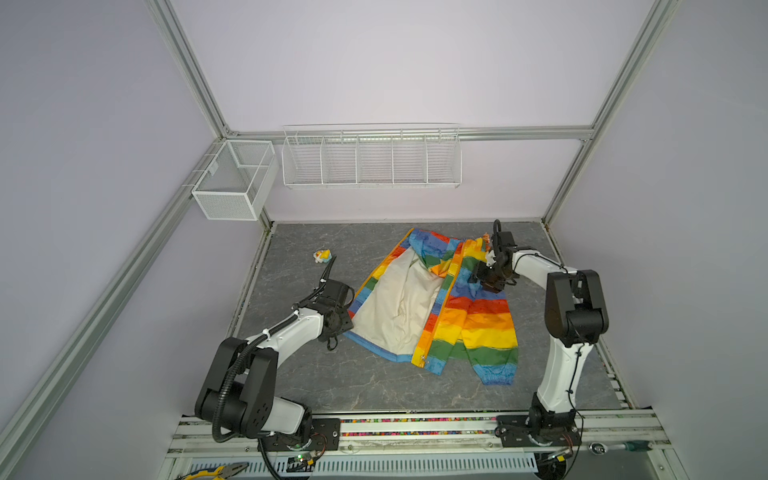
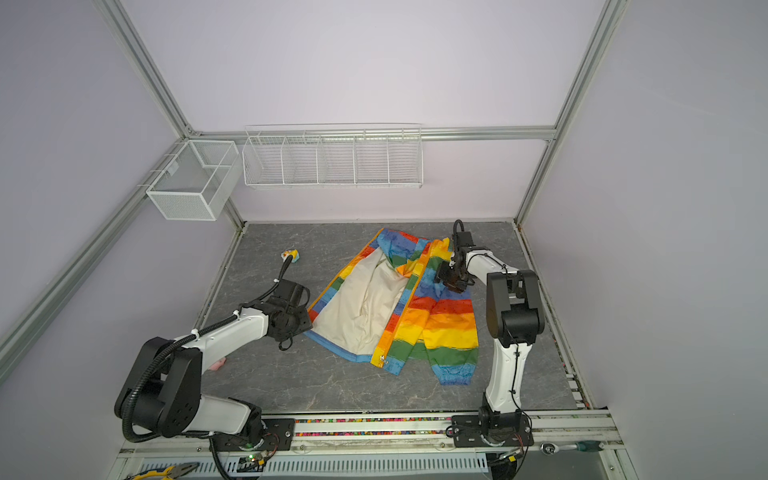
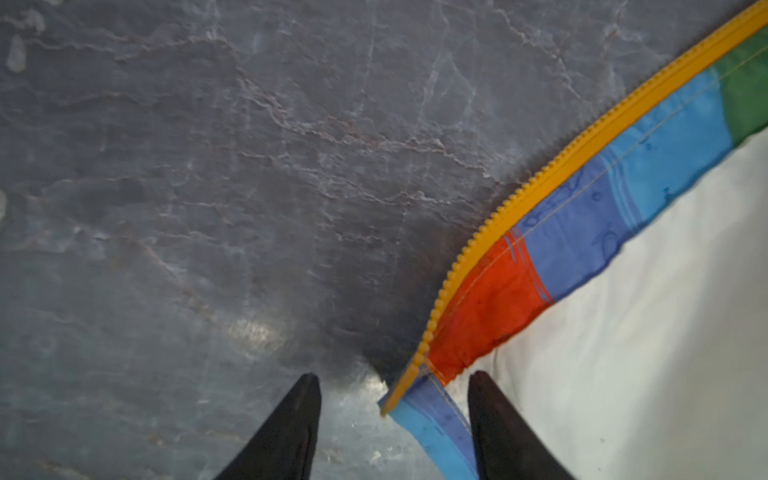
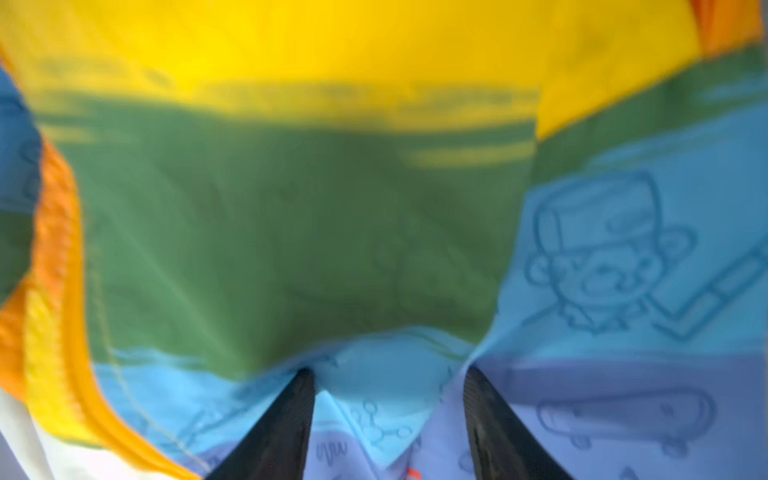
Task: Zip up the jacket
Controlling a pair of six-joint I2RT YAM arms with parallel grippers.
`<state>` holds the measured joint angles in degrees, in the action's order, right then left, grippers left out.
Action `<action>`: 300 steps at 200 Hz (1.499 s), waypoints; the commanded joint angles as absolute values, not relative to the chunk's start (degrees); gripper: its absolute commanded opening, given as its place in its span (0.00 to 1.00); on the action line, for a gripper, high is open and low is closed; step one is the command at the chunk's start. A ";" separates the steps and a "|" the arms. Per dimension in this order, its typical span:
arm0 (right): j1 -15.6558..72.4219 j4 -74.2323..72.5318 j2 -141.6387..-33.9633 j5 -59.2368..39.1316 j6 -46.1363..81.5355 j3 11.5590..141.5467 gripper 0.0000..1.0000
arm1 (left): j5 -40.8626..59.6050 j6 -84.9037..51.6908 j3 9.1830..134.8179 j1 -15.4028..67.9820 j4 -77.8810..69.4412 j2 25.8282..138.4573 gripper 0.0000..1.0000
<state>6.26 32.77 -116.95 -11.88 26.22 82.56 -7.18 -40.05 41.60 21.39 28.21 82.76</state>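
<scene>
Pale lilac walls (image 1: pixel 395 62) close the booth on three sides, evenly lit, with only soft shadows. Silver aluminium frame posts (image 1: pixel 195 79) climb the back corners. On the back wall hangs a long white wire rack (image 1: pixel 371 160) with five compartments. Just beside it, a white mesh box basket (image 1: pixel 232 183) is fixed to the left frame. Underfoot lies a dark grey marble-veined slab (image 1: pixel 316 374). A slotted aluminium rail (image 1: pixel 415 440) runs along its near edge. Below the rail lie yellow-and-blue-handled pliers (image 1: pixel 216 471), and at its right end a teal-handled tool (image 1: pixel 631 446).

Thin smooth cloth jacket (image 1: pixel 478 324), pale matt lining (image 1: pixel 395 307), veined grey tabletop (image 1: pixel 332 374), faintly glossy, perhaps stone
</scene>
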 commanded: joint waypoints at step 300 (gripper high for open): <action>7.96 36.27 -99.84 -19.52 27.31 76.59 0.65 | -4.44 -34.69 43.47 21.65 21.09 82.15 0.00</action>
<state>6.61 36.12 -101.97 -17.93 26.55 79.02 -6.70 -36.97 40.93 21.39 20.99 84.33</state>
